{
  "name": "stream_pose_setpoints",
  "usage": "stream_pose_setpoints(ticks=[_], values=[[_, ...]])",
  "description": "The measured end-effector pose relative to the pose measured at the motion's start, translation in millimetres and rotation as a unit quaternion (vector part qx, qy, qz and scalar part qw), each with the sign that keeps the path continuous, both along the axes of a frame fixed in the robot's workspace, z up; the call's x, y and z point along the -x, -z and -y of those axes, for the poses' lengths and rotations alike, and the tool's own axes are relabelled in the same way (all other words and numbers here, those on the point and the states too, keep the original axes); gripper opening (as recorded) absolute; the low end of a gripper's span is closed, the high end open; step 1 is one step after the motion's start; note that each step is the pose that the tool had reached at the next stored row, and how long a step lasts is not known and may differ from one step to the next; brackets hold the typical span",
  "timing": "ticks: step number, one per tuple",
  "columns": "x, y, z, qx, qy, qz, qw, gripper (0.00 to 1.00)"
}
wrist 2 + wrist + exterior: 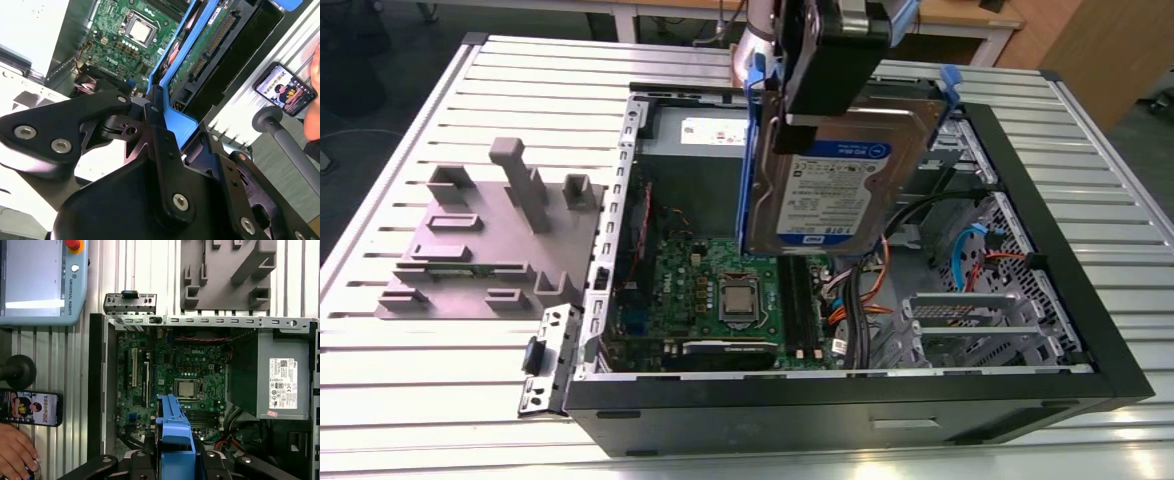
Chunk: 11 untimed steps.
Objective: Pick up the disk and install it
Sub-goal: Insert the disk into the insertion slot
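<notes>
the gripper (pixel 817 105) is clamped shut on the disk (pixel 834 195), holding it by its upper end; the disk hangs upright over the open computer case (pixel 854 415), toward twelve o'clock in the exterior view, clear of the green motherboard (pixel 720 290) below; its face carries a white-and-blue label with barcodes and fine print; blue rails run along its edges; in the second wrist view the black fingers (pixel 156 131) pinch one blue rail, with the disk's green circuit side beyond them; inside the case, at eleven o'clock, a grey power supply (pixel 720 130) bears a white sticker with small marks; the case stands on a slatted metal table (pixel 427 400); at nine o'clock a grey fixture plate (pixel 480 240) with upright blocks lies on the slats; in the first wrist view a phone (pixel 30 408) with a lit screen lies on the table beside the case, a person's hand (pixel 15 452) just beside it; a pale teach pendant (pixel 40 280) with a red button and a line of lettering rests near them; beyond the table, at one o'clock in the exterior view, a wooden desk (pixel 961 15); dark floor at ten o'clock
</notes>
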<state>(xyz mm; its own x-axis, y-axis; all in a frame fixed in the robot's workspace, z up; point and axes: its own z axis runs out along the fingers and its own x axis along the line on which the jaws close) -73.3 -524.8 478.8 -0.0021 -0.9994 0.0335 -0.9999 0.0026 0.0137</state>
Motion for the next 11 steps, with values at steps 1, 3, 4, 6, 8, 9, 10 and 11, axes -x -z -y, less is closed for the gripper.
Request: stream_pose_setpoints(ticks=[1, 3, 4, 6, 8, 9, 10, 11], values=[[-0.1, 0.1, 1.6, 0.0, 0.0, 0.0, 1.0, 0.36], [-0.6, 0.4, 4.3, 0.0, 0.0, 0.0, 1.0, 0.36], [-1.1, 0.6, 5.4, 0.0, 0.0, 0.0, 1.0, 0.36], [-3.1, 0.8, 6.6, 0.0, 0.0, -0.0002, 1.0, 0.36], [-6.9, 1.0, 7.0, 0.0, 0.0, -0.0008, 1.0, 0.36], [-9.2, 1.0, 7.1, 0.0, 0.0, -0.0013, 1.0, 0.36], [-12.0, 1.0, 7.2, 0.0, 0.0, -0.002, 1.0, 0.36], [-15.2, 1.1, 7.3, 0.0, 0.0, -0.0032, 0.99999, 0.36]])
